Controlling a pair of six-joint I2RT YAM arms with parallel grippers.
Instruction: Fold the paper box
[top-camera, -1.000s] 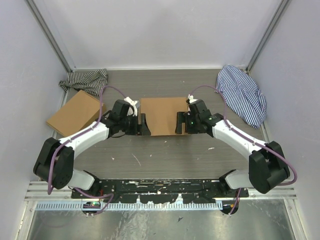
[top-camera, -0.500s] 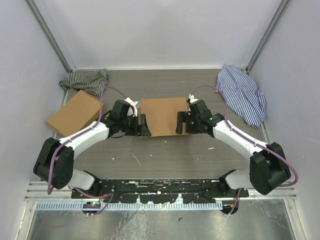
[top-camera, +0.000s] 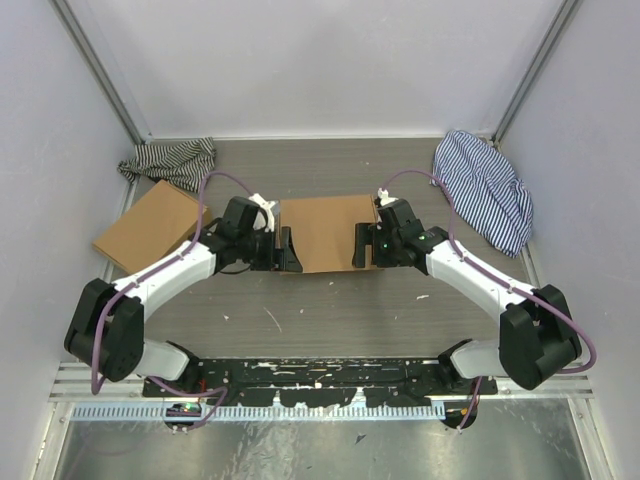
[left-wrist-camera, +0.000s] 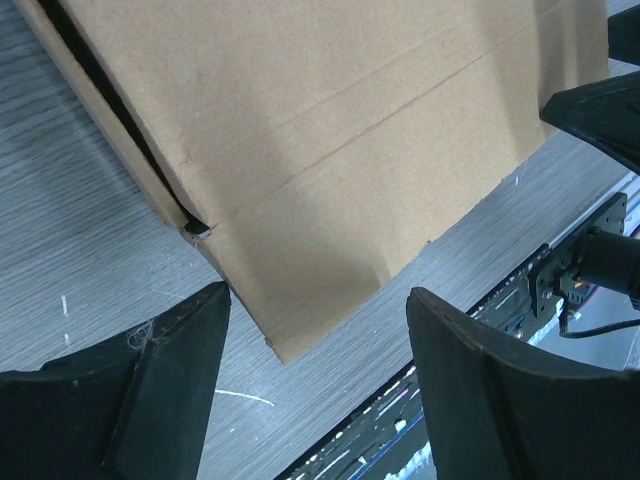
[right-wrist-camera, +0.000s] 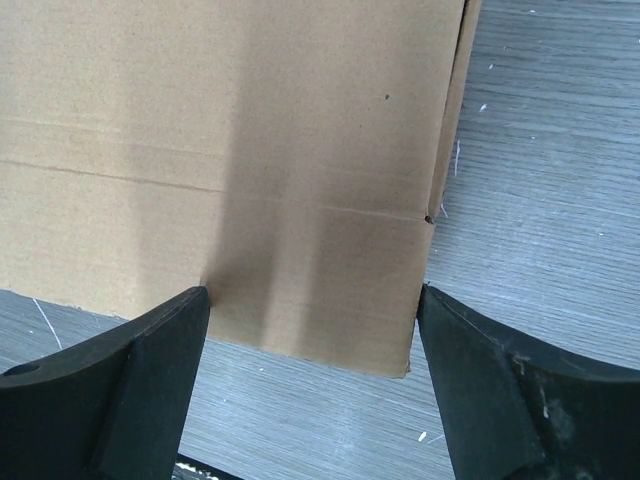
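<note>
Two hands flank the paper box (top-camera: 325, 232), which lies flat in the middle of the worktop (top-camera: 330, 315) with its lid down, and it looks nearly finished. The left hand (top-camera: 284, 250) sits at the box's left edge by the front corner, fingers spread wide and gripping nothing, only framing the cardboard corner. The right hand (top-camera: 360, 245) mirrors it at the right edge, equally wide and holding nothing. Whether either one touches the board, I cannot tell.

Up close, a crease runs across the lid near the front, and the strip of cardboard past it lies out flat rather than turned down. On the left side a dark gap shows between lid and base, so the lid does not seem fully seated there.

To my eye the job in hand is that front strip, which wants bending down along the crease and tucking in. Both hands should move together, each at its own corner, so the box doesn't spin or skate on the worktop. The fold should fall right on the crease, with light pressure, because a box this shallow would probably crush easily. Another flat cardboard box (top-camera: 150, 228) lies well off to the left, out of the way
</note>
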